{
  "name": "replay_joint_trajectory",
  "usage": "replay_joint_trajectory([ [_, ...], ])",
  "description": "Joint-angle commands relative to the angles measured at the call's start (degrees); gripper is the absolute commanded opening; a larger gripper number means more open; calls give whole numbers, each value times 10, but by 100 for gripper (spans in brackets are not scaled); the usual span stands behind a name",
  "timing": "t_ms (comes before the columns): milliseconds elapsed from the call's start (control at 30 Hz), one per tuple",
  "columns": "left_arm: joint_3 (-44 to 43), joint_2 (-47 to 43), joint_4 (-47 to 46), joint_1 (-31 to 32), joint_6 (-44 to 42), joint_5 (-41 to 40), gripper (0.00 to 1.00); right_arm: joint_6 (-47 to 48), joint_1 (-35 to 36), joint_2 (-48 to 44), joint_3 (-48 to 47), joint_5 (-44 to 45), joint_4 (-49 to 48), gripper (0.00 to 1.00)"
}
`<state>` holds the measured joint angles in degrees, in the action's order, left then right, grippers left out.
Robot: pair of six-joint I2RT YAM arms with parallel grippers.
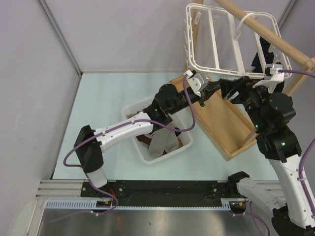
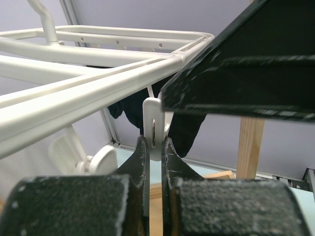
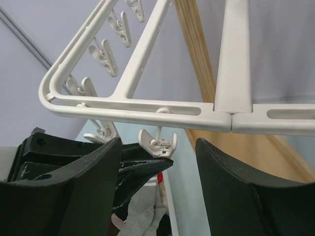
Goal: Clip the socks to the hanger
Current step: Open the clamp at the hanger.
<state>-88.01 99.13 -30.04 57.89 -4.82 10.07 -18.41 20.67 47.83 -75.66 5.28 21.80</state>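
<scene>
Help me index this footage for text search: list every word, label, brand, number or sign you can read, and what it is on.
None: no readable text in any view.
The hanger, the clip pinched by the left gripper, the basket and the wooden rack show no lettering.

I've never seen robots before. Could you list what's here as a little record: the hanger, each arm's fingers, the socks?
Hanger: white plastic rectangular frame hanger, hung on a wooden pole
Left fingers: shut on a small white dangling clip at the frame's near edge
Right fingers: open, just under the frame by that clip, holding nothing
Socks: grey sock lying in the white slotted basket; dark fabric hangs below the frame
</scene>
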Motion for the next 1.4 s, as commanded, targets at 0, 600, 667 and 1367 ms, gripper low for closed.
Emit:
replay_joint_trajectory([
  [0, -19, -5, 6, 5, 15, -2, 0, 9, 3, 11, 6, -8, -33, 67],
  [600, -16, -15, 29, 10, 15, -5, 3, 28, 30, 27, 17, 36, -49, 28],
  [667, -9, -23, 32, 10, 16, -6, 7, 29, 29, 24, 19, 39, -47, 20],
  [1367, 228, -268, 296, 0, 140, -200, 86, 47, 22, 5, 34, 61, -33, 10],
])
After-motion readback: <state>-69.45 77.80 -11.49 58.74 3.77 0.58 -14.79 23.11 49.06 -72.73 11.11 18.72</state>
